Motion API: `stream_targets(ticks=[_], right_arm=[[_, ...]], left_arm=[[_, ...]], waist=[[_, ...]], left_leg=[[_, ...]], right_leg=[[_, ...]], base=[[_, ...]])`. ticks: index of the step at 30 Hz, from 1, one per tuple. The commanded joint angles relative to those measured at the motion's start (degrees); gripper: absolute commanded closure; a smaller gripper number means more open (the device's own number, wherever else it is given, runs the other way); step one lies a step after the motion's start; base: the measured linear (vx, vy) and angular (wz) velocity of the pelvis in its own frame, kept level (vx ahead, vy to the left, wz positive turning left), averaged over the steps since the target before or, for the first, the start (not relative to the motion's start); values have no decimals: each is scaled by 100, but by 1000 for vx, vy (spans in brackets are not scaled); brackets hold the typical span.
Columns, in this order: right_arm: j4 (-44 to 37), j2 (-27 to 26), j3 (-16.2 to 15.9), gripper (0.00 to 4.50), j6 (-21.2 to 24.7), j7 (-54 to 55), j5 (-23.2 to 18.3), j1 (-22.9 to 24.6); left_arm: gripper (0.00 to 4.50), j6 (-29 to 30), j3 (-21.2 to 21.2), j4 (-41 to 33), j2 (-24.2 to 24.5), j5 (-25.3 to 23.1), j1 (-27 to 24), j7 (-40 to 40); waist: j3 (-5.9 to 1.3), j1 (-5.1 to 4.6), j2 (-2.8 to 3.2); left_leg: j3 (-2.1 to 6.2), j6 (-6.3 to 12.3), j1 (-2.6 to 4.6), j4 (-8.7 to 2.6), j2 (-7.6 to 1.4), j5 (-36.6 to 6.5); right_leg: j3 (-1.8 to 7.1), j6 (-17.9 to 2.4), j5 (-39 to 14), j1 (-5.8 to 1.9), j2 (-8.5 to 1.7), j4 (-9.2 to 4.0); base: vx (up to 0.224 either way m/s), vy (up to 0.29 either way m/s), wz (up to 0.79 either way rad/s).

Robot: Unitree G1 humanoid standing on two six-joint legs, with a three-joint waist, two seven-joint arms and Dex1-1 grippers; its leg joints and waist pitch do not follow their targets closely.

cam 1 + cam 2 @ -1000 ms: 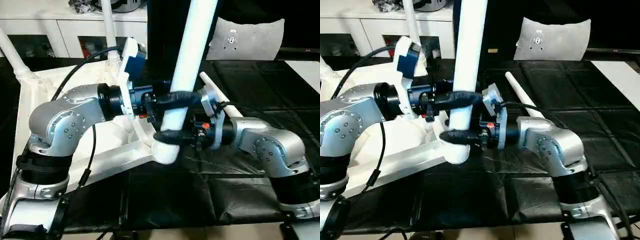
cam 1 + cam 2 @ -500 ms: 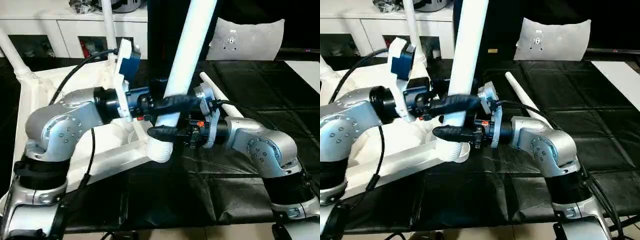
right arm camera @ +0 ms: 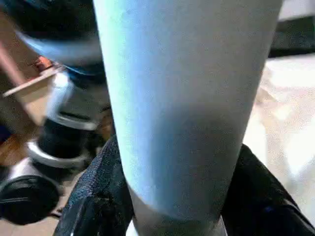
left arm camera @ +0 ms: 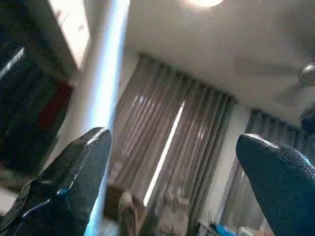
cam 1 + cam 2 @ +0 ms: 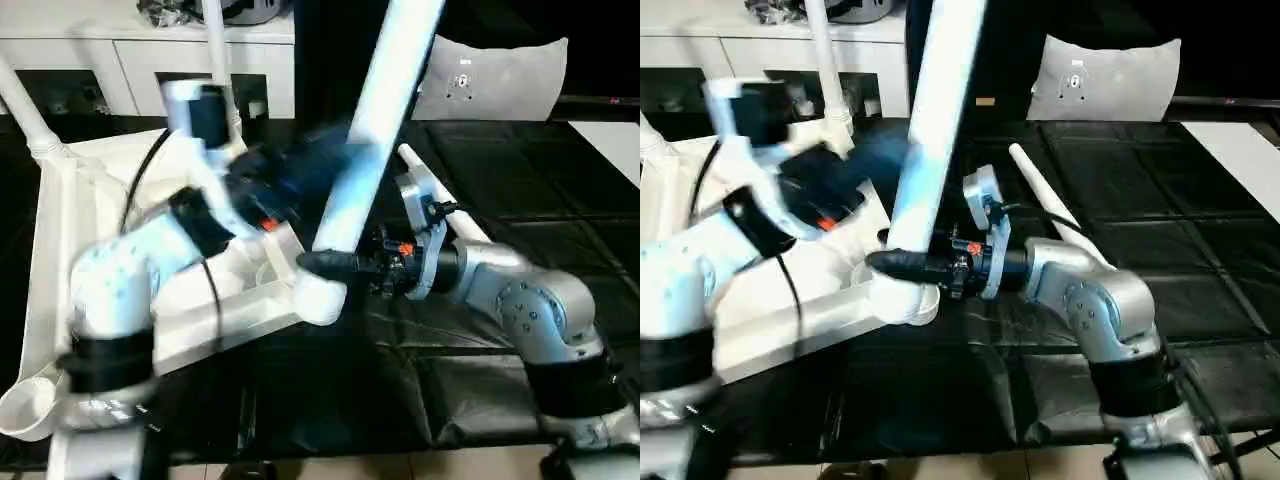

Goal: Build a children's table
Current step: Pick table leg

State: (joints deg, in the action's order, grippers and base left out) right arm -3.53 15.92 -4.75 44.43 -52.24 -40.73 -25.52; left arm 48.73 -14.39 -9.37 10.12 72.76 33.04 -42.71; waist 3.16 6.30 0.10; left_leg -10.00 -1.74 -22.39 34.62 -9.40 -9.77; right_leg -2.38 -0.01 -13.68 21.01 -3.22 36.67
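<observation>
Children's table top [image 5: 60,250] lies upside down on the black-covered bench [image 5: 520,190], ribbed underside up, on the robot's left side. Two white legs already stand in its far corner sockets: one at the far left [image 5: 25,110], one further right [image 5: 216,45]. A third white leg [image 5: 365,130] stands steeply, leaning slightly, with its thick lower end at the near corner socket [image 5: 318,298] of the top; whether it is fully seated cannot be told. The fourth leg [image 5: 1045,195] lies loose on the bench beyond the right arm.

Right gripper [image 5: 325,265]: jaws closed around the lower part of the third leg, one finger on each side, as the right wrist view confirms [image 3: 187,98].

Left gripper [image 4: 172,162]: jaws spread wide, holding nothing; the standing leg [image 4: 106,83] passes just beside one finger [image 4: 74,177]. The left arm is blurred.

A white cabinet [image 5: 130,50] stands behind the bench.
</observation>
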Motion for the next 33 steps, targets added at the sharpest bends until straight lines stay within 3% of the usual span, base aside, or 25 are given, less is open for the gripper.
stream_targets(ticks=[1, 2, 4, 5, 8, 10, 11, 14, 18, 21, 26, 33], right_arm=[[-85, -21, 154, 257, -12, 118, -7, -27], [-111, -49, 135, 257, -107, 225, 94, 14], [13, -59, -192, 257, -678, 656, 884, 70], [13, -59, -192, 257, -678, 656, 884, 70], [219, -316, -303, 258, -1217, 1134, 1381, 85], [246, -441, -299, 258, -1355, 1307, 1432, 91], [246, -441, -299, 258, -1355, 1307, 1432, 91], [277, -544, -355, 258, -1517, 1481, 1571, 101], [341, -618, -406, 258, -1705, 1618, 1782, 129], [399, -646, -429, 258, -1804, 1704, 1940, 151], [615, -626, -424, 258, -1873, 1955, 2120, 108], [699, -622, -374, 259, -1928, 2012, 2240, 97]], left_arm=[[0, -26, -88, -92, -26, 111, -20, 124], [0, -11, -110, -123, 9, -24, -78, 160], [0, -102, 42, -4, 211, -1029, -214, 499], [0, -102, 42, -4, 211, -1029, -214, 499], [0, -525, 352, 334, 409, -2186, -273, 1343], [0, -727, 393, 522, 426, -2387, -234, 1851], [0, -727, 393, 522, 426, -2387, -234, 1851], [0, -766, 631, 679, 576, -3022, -114, 2370], [0, -576, 918, 385, 500, -3321, -35, 2347], [0, -459, 1094, 75, 429, -3271, -21, 2336], [0, -206, 1385, -509, 348, -2965, -62, 2527], [0, -165, 1672, -768, 217, -3206, -75, 2392]], waist=[[-363, -37, -3], [-362, -39, 5], [-338, -85, 17], [-338, -92, 15], [-341, -154, 7], [-353, -156, 16], [-369, -154, 25], [-396, -156, 38], [-393, -143, 48], [-381, -148, 52], [-366, -166, 74], [-368, -188, 77]], left_leg=[[115, -248, 149, -410, -339, -994], [118, -255, 152, -411, -336, -1008], [129, -350, 146, -439, -349, -1087], [135, -400, 160, -445, -354, -1129], [154, -475, 160, -465, -349, -1248], [164, -461, 162, -464, -352, -1233], [164, -433, 164, -456, -353, -1122], [153, -321, 151, -428, -346, -798], [136, -264, 153, -416, -349, -746], [136, -318, 147, -426, -359, -829], [139, -346, 147, -427, -352, -991], [144, -319, 142, -422, -345, -979]], right_leg=[[271, -1181, -548, -183, -459, -456], [272, -1142, -597, -182, -458, -457], [285, -938, -831, -157, -462, -486], [287, -858, -935, -149, -463, -499], [300, -647, -1097, -145, -466, -515], [296, -665, -962, -157, -465, -502], [287, -732, -713, -166, -459, -480], [274, -867, 37, -179, -439, -414], [268, -1014, 189, -174, -457, -409], [264, -1138, 130, -180, -465, -407], [270, -1116, -160, -184, -461, -429], [271, -1044, -138, -186, -435, -444]], base=[[0, 0, 0], [0, 0, 0], [0, 0, 0], [0, 0, 0], [0, 0, 0], [0, 0, 0], [0, 0, 0], [0, 0, 0], [0, 0, 0], [0, 0, 0], [0, 0, 0], [0, 0, 0]])
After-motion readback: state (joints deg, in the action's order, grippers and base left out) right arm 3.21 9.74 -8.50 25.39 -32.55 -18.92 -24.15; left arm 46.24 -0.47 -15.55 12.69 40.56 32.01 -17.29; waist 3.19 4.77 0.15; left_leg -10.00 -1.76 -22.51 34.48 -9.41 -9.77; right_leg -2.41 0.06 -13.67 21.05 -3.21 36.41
